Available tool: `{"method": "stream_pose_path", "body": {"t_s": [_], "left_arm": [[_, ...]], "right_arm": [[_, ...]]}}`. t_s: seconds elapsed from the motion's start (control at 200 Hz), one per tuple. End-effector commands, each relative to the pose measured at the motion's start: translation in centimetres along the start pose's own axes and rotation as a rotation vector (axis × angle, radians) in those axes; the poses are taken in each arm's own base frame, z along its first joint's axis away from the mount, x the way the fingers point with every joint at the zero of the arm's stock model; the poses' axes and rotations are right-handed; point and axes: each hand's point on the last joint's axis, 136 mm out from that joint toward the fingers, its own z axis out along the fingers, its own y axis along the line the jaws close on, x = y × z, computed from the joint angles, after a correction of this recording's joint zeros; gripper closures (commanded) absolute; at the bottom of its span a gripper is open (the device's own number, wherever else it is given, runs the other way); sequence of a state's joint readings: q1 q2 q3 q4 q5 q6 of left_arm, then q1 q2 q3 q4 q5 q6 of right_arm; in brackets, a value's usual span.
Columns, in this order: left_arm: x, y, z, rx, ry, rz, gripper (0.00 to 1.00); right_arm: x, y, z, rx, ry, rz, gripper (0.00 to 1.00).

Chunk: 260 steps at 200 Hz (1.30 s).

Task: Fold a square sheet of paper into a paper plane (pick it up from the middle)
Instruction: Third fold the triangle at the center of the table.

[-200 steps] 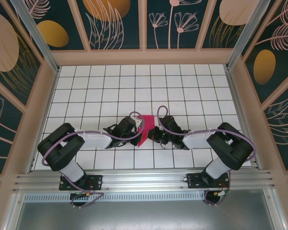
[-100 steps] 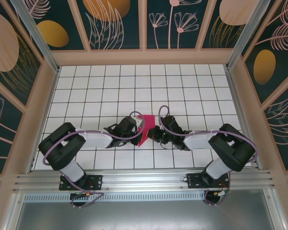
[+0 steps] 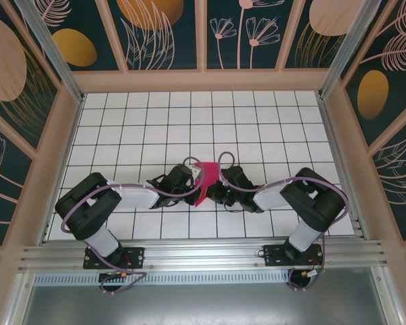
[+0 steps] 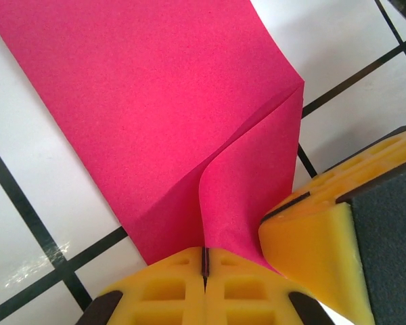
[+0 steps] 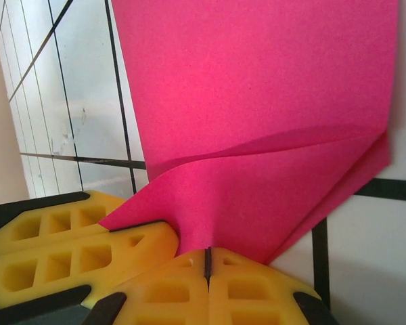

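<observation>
The square sheet of paper point(image 3: 205, 180) is magenta-pink and hangs bent between both grippers over the middle of the white grid table point(image 3: 122, 135). My left gripper point(image 3: 195, 181) is shut on the paper's left side. My right gripper point(image 3: 215, 187) is shut on its right side, almost touching the left one. In the left wrist view the paper point(image 4: 169, 101) rises from the closed yellow fingertips point(image 4: 204, 267) with a diagonal crease, and a right finger point(image 4: 318, 237) sits close by. In the right wrist view the paper point(image 5: 257, 95) is pinched by the closed gripper point(image 5: 208, 261), with a left finger point(image 5: 74, 247) alongside.
Pink-framed walls with dark flower panels point(image 3: 203, 80) close in the table at the back and on both sides. An aluminium rail point(image 3: 203, 257) carrying both arm bases runs along the near edge. White tiles lie open behind and to either side of the grippers.
The right arm's elbow has swung left and its gripper has edged closer to the left one. The paper between them looks narrower. The left arm has hardly moved.
</observation>
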State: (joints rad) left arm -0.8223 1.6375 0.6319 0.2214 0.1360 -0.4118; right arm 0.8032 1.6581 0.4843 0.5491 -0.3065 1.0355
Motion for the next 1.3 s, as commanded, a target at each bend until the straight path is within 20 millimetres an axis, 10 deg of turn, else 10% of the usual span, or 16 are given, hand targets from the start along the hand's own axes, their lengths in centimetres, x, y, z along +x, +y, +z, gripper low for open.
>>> {"method": "stream_pose_path", "body": {"t_s": [0.0, 0.455, 1.081, 1.296], "left_arm": [[0.5, 0.4, 0.5, -0.003, 0.029, 0.012, 1.00], [0.4, 0.1, 0.8, 0.013, 0.026, -0.014, 1.00], [0.9, 0.2, 1.3, 0.019, 0.045, -0.021, 1.00], [0.8, 0.4, 1.2, 0.024, 0.042, -0.037, 1.00]], "right_arm": [[0.4, -1.2, 0.7, 0.056, 0.020, 0.007, 1.00], [1.2, 2.8, -1.5, -0.133, -0.018, 0.006, 1.00], [1.6, -0.4, 0.6, 0.035, 0.012, 0.023, 1.00], [1.5, 1.8, -0.4, -0.009, -0.005, -0.014, 1.00]]}}
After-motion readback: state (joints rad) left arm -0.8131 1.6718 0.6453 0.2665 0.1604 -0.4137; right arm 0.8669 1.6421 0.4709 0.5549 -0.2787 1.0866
